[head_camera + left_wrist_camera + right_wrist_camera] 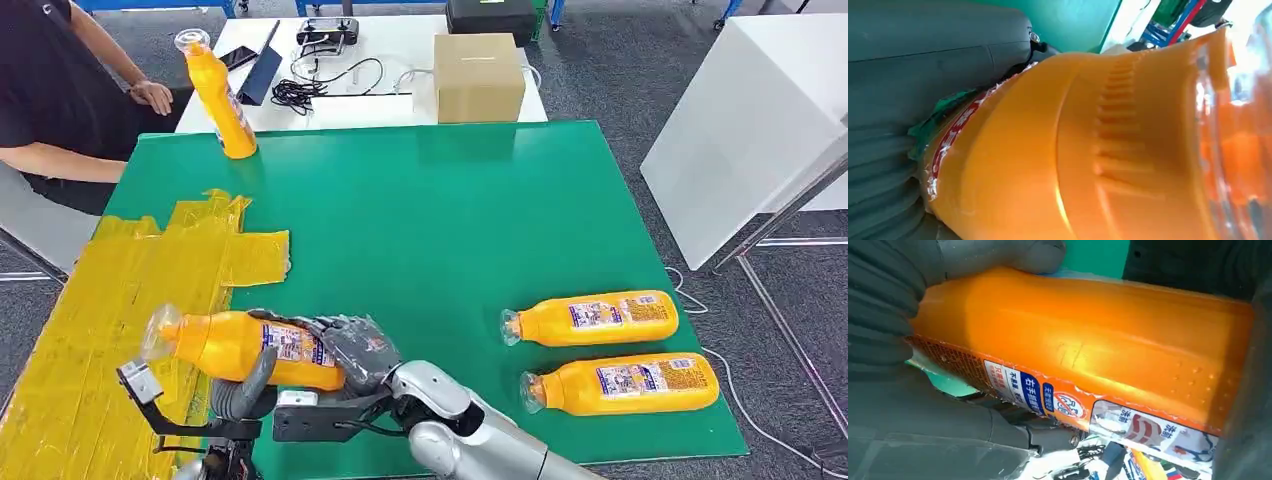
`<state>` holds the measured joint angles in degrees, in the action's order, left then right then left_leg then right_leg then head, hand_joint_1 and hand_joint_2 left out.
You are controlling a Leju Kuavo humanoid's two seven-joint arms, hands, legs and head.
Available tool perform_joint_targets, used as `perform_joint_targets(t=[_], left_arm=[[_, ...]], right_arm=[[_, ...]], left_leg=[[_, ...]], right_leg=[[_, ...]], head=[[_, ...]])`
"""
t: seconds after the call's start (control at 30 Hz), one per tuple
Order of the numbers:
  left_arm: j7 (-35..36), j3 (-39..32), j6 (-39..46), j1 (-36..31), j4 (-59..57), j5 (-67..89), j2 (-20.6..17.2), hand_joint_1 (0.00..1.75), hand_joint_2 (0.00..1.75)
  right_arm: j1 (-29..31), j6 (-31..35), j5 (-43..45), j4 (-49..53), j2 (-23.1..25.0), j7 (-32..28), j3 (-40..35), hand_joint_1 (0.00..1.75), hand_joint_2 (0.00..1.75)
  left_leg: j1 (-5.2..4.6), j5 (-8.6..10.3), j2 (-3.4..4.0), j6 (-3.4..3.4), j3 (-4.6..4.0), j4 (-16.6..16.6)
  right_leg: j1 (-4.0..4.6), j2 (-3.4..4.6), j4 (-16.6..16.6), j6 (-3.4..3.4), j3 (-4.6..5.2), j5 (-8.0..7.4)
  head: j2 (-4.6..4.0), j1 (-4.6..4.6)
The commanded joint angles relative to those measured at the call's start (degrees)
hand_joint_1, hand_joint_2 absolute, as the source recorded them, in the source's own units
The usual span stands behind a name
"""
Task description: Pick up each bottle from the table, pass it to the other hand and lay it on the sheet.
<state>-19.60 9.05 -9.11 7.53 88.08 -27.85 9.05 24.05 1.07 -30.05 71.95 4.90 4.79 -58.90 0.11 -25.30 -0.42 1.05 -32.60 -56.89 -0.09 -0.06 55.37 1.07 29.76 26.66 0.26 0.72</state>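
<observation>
An orange bottle (235, 346) with a clear cap lies sideways low in the head view, over the edge where the crinkled yellow sheet (120, 290) meets the smooth green table (450, 210). The right hand (345, 345) grasps its labelled body from the right; the left hand (240, 385) curls under it from below, thumb against the bottle, so both hold it. Two more orange bottles (590, 318) (620, 384) lie side by side at lower right. A fourth (220, 95) stands at upper left, near a seated person's arm (90, 165). A cardboard box (478, 77) and cables (310, 85) sit on the white desk (380, 105) behind.
</observation>
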Motion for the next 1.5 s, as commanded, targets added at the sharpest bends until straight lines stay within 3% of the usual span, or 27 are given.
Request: perform_joint_targets(t=[0.03, 0.17, 0.2, 0.23, 0.27, 0.33, 0.43, 0.47, 0.53, 0.6, 0.8, 1.03, 1.17, 1.23, 1.33, 1.5], left_arm=[[0.0, -0.2, 0.0, -3.1, -2.9, 0.4, 0.5, 1.75, 1.75], [-0.3, 0.0, -0.1, -3.0, -2.7, 0.7, 0.6, 1.75, 1.75], [-0.6, -0.1, 0.2, -2.9, -2.6, 0.9, 0.6, 1.75, 1.75], [-2.6, -0.7, 3.6, -2.6, -1.9, 3.6, 1.1, 1.75, 1.75], [-4.2, -0.6, 6.7, -2.5, -1.0, 6.5, 1.7, 1.75, 1.75], [-6.8, 0.1, 12.5, -2.4, 1.0, 12.4, 1.5, 1.75, 1.75], [-6.8, 0.1, 13.5, -2.4, 1.7, 13.2, 1.2, 1.75, 1.75], [-8.2, 0.0, 16.4, -2.3, 2.3, 16.4, 1.3, 1.75, 1.75], [-10.2, -0.3, 22.3, -2.3, 3.9, 23.6, 1.3, 1.75, 1.75], [-11.3, -0.8, 29.9, -2.4, 5.8, 34.4, 0.6, 1.75, 1.75], [-9.3, -4.0, 46.2, -1.1, 10.1, 62.4, -0.2, 1.75, 1.75], [-9.2, -3.8, 46.4, -1.2, 10.1, 62.6, -0.1, 1.75, 1.75], [-1.1, -4.9, 49.1, -1.4, 8.5, 86.7, -1.0, 1.75, 1.75], [7.3, -2.5, 47.7, -2.1, 5.1, 94.9, -4.3, 1.75, 1.75], [15.2, -0.3, 44.1, -4.2, -2.0, 102.8, -6.4, 1.75, 1.75], [15.5, 0.1, 44.7, -5.1, -4.5, 102.6, -6.6, 1.75, 1.75]], right_arm=[[0.2, -0.6, -0.3, -2.0, -1.4, 0.0, -3.4, 1.75, 1.75], [-0.5, 0.5, -0.4, -1.5, -1.7, -0.3, -2.5, 1.75, 1.75], [-1.0, 1.5, -0.4, -1.0, -1.8, -0.8, -1.9, 1.50, 1.75], [-2.4, 4.6, -0.7, 0.1, -1.8, -2.1, -0.4, 0.19, 1.75], [-3.8, 7.0, -1.1, 1.6, -2.2, -2.6, 0.8, 0.00, 1.75], [-6.7, 11.2, -1.9, 5.5, -3.5, -4.0, 3.4, 0.00, 1.75], [-7.8, 11.6, -2.3, 7.4, -4.5, -4.2, 4.4, 0.00, 1.75], [-9.3, 14.3, -3.3, 8.7, -4.8, -5.3, 6.0, 0.00, 0.00], [-12.8, 18.1, -4.9, 12.3, -6.1, -6.8, 9.3, 0.00, 0.00], [-17.8, 20.7, -6.1, 17.8, -8.0, -7.8, 14.1, 0.00, 0.00], [-27.4, 20.4, -5.9, 27.1, -9.2, -9.8, 24.0, 0.00, 0.00], [-27.2, 20.4, -5.9, 26.8, -8.8, -9.8, 23.9, 0.00, 0.00], [-27.4, 19.0, -6.1, 26.8, -8.5, -9.4, 24.6, 0.00, 0.00], [-27.8, 18.3, -5.9, 27.0, -8.2, -9.2, 25.3, 0.00, 0.00], [-26.9, 16.7, -5.5, 26.8, -7.8, -8.7, 25.1, 0.00, 0.00], [-26.6, 16.6, -5.5, 26.5, -7.6, -8.6, 25.1, 0.00, 0.00]], left_leg=[[0.07, -0.01, -0.11, -0.04, 0.17, 0.1], [0.05, 0.01, -0.11, -0.03, 0.10, 0.1], [0.08, -0.01, -0.14, -0.04, 0.18, 0.1], [0.04, 0.01, -0.12, -0.03, 0.12, 0.1], [0.03, 0.02, -0.13, -0.02, 0.08, 0.1], [0.06, -0.01, -0.23, -0.02, 0.09, 0.0], [0.05, -0.01, -0.24, -0.01, 0.00, 0.0], [0.08, -0.06, -0.22, -0.02, 0.07, 0.0], [0.05, -0.05, -0.08, -0.03, 0.09, 0.0], [0.12, -0.04, -0.38, -0.05, 0.05, 0.0], [0.01, -0.02, -0.25, -0.02, -0.07, 0.0], [0.06, -0.07, -0.08, -0.06, 0.04, 0.0], [0.09, -0.09, -0.04, -0.09, 0.16, 0.0], [0.03, -0.04, -0.06, -0.04, 0.04, 0.1], [0.02, -0.03, -0.08, -0.06, 0.21, 0.2], [0.02, 0.00, -0.10, -0.06, 0.08, 0.1]], right_leg=[[0.07, -0.14, -0.1, 0.02, -0.26, 0.01], [0.05, -0.14, -0.1, 0.02, -0.18, 0.00], [0.08, -0.18, -0.2, 0.03, -0.29, 0.02], [0.04, -0.15, -0.1, 0.02, -0.19, 0.01], [0.03, -0.15, -0.1, 0.02, -0.14, 0.01], [0.05, -0.26, -0.1, 0.04, -0.21, 0.05], [0.05, -0.25, -0.1, 0.04, -0.11, 0.05], [0.07, -0.23, -0.1, 0.05, -0.21, 0.08], [0.05, -0.08, -0.1, 0.03, -0.17, 0.03], [0.12, -0.41, -0.1, 0.04, -0.24, 0.08], [0.01, -0.22, 0.0, 0.02, -0.01, 0.05], [0.07, -0.06, -0.1, 0.01, -0.10, 0.02], [0.08, -0.04, -0.1, 0.02, -0.22, 0.04], [0.02, -0.06, -0.1, 0.01, -0.07, 0.02], [0.01, -0.08, -0.2, 0.01, -0.25, 0.02], [0.02, -0.10, -0.1, 0.00, -0.10, 0.00]], head=[[0.00, 0.00], [0.00, 0.00], [0.00, 0.00], [0.00, 0.00], [0.00, 0.00], [0.00, 0.00], [0.00, 0.02], [0.00, 0.02], [0.00, -0.04], [0.00, -0.02], [0.00, 0.00], [0.00, 0.00], [0.00, 0.00], [0.00, 0.00], [0.00, 0.00], [0.00, -0.02]])
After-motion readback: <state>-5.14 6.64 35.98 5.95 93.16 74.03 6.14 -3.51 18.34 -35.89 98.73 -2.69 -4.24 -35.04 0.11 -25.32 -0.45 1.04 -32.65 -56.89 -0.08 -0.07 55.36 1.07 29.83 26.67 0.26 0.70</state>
